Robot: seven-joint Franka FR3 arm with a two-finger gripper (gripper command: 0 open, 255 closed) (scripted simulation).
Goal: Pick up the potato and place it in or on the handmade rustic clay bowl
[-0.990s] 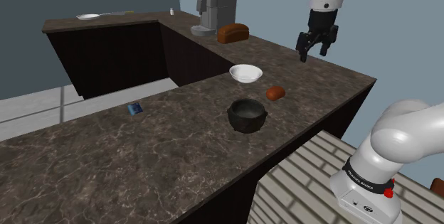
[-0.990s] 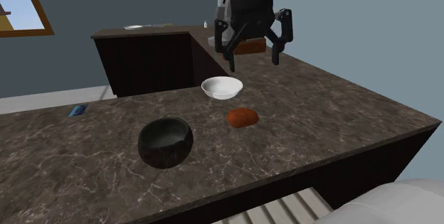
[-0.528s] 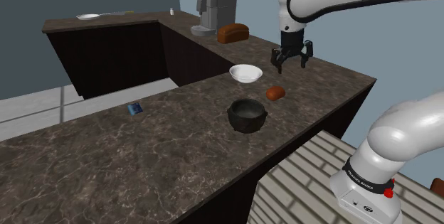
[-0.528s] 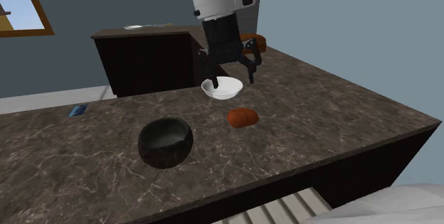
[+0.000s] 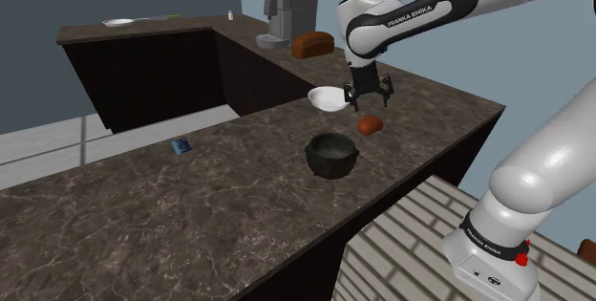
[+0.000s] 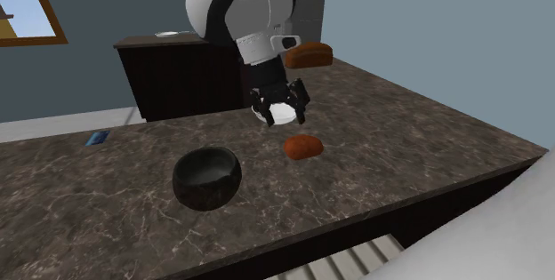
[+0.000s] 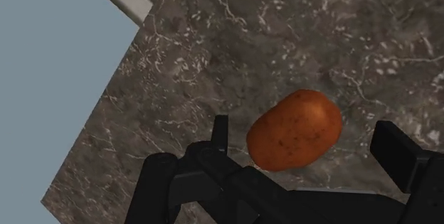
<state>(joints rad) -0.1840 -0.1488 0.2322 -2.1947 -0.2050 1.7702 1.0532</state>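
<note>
Step in hand, as judged: pre-grasp over the potato. Nothing is being carried yet.

Second exterior view, left to right. The dark bowl, rough-walled, is being taken as the target and is standing upright on the counter. The claw is being held with its fingers apart, clamped on nothing, in front of a white bowl. The potato, reddish-brown, is lying on the counter at about 2 o'clock of the dark bowl, apart from it, and at about 5 o'clock of the claw.

Wrist view: the potato is being framed between the two fingers, and is being touched by neither. Its long axis is lying slanted to the line between them.

Advice for a clean grasp:
- The claw is to be squared and centred first, so that the potato is being met by both pads together and not pushed aside.
- The short axis is being preferred for closing.
- Rolling under a one-sided touch is being expected of so round a body.
- The white bowl, near at 11 o'clock of the potato, is being noted as a collision risk during descent.
- The lift is to be taken high enough for the dark bowl's rim to be cleared.
</note>
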